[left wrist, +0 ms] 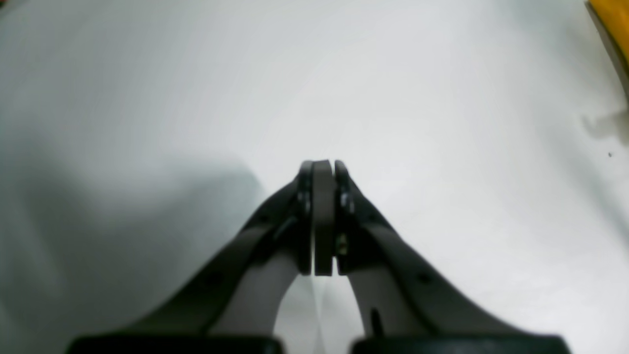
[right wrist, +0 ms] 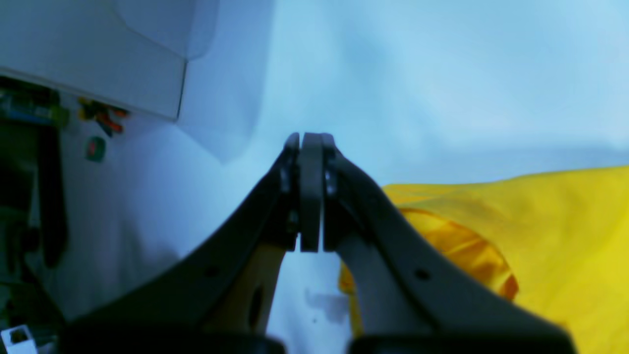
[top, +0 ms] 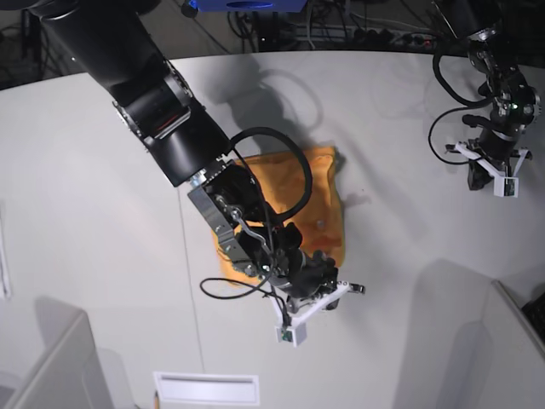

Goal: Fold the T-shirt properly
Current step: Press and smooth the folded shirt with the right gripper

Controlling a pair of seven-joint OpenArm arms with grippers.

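Observation:
The orange-yellow T-shirt (top: 319, 183) lies as a compact folded bundle near the middle of the white table (top: 409, 102). My right arm reaches over it, and my right gripper (top: 345, 288) hangs just past the bundle's near edge. In the right wrist view that gripper (right wrist: 310, 140) is shut and holds nothing, with the T-shirt (right wrist: 565, 231) low on the right. My left gripper (top: 475, 177) sits far off at the table's right side. It is also shut and empty (left wrist: 322, 164), with only a corner of the T-shirt (left wrist: 612, 19) in its view.
A grey partition (top: 51, 366) stands at the front left and another (top: 511, 341) at the front right. A white label strip (top: 204, 388) lies near the front edge. Cables (top: 358, 30) run behind the table. A white panel (right wrist: 98, 59) shows in the right wrist view.

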